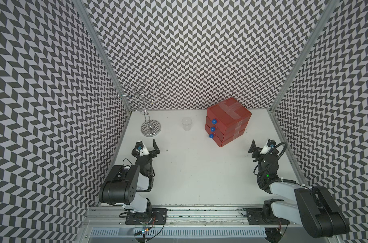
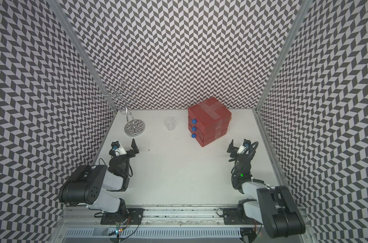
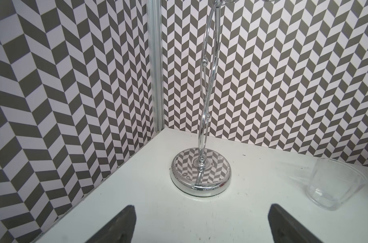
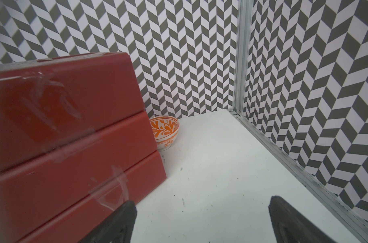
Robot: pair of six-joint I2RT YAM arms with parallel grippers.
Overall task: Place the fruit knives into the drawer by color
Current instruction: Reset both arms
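The drawer (image 1: 229, 124) (image 2: 210, 122) is a red box of three stacked drawers at the back of the white table. All three are pushed in, each with a blue ball knob (image 1: 214, 121), and clear tape crosses the top. Its side wall fills part of the right wrist view (image 4: 73, 136). No fruit knives show in any view. My left gripper (image 1: 149, 148) (image 3: 202, 212) hovers open and empty at the left. My right gripper (image 1: 259, 148) (image 4: 202, 208) stands open and empty beside the drawer's right side.
A chrome wire stand (image 1: 150, 128) (image 3: 199, 178) rises in the back left corner. A clear plastic cup (image 1: 186, 124) (image 3: 336, 187) stands between it and the drawer. An orange-patterned bowl (image 4: 165, 132) sits behind the drawer. Patterned walls close three sides.
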